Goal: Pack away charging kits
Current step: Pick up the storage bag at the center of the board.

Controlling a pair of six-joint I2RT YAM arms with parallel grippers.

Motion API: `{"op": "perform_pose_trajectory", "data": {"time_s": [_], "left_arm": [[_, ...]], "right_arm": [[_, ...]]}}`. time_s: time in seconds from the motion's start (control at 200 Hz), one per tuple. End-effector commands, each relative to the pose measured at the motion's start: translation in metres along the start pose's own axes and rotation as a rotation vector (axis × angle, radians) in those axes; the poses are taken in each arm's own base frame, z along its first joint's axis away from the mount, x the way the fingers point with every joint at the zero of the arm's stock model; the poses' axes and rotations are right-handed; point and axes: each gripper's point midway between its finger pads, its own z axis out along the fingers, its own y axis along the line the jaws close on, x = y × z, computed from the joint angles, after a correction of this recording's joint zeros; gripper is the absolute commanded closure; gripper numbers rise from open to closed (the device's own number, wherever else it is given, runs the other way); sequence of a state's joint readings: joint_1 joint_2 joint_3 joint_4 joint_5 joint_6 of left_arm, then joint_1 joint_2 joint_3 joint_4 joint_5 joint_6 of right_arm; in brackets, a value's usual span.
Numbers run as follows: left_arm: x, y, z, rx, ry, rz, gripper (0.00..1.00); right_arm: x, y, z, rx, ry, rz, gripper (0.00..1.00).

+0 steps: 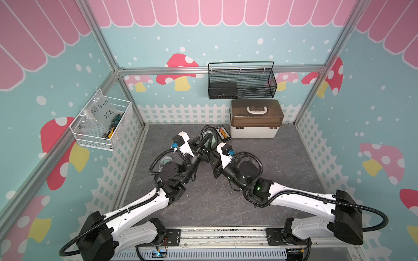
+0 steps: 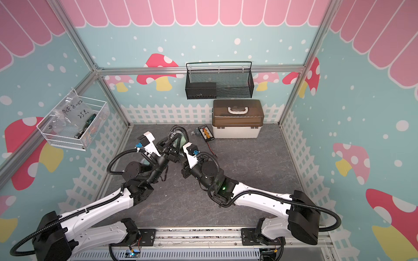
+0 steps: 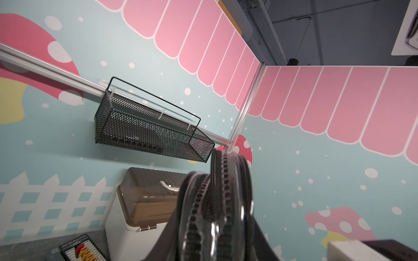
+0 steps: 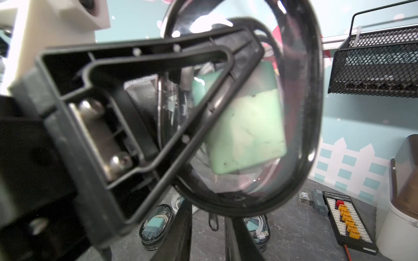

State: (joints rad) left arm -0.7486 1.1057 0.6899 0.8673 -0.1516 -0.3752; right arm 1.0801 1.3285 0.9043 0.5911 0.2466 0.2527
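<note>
So, in both top views the two arms meet mid-table with a clear zip pouch (image 1: 209, 138) held up above the table (image 1: 282, 162) between them. The white box with the brown lid (image 1: 255, 119) sits shut behind.

From the left wrist, the left gripper (image 3: 212, 241) is clamped on the pouch's zipper edge and holds it upright, I'd guess so the zip faces the other arm.

From the right wrist you can see a teal-green plug adapter (image 4: 246, 128) inside the pouch. The right gripper (image 4: 211, 233) has its jaws either side of the pull tab (image 4: 212, 222); can't tell if it's pinched. Two more kits (image 4: 156, 226) lie on the table underneath.
</note>
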Motion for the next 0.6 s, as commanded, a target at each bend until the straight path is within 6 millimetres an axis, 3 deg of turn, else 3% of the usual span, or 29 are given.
{"op": "perform_pose_trajectory", "data": {"time_s": [0.0, 0.59], "left_arm": [[-0.0005, 0.0049, -0.0021, -0.03, -0.025, -0.033, 1.0], [-0.0035, 0.002, -0.0087, -0.008, -0.037, -0.053, 1.0]], "right_arm": [[-0.031, 0.0129, 0.0027, -0.056, -0.09, 0.031, 0.74], [-0.0292, 0.0036, 0.0121, 0.011, -0.069, 0.056, 0.9]]}}
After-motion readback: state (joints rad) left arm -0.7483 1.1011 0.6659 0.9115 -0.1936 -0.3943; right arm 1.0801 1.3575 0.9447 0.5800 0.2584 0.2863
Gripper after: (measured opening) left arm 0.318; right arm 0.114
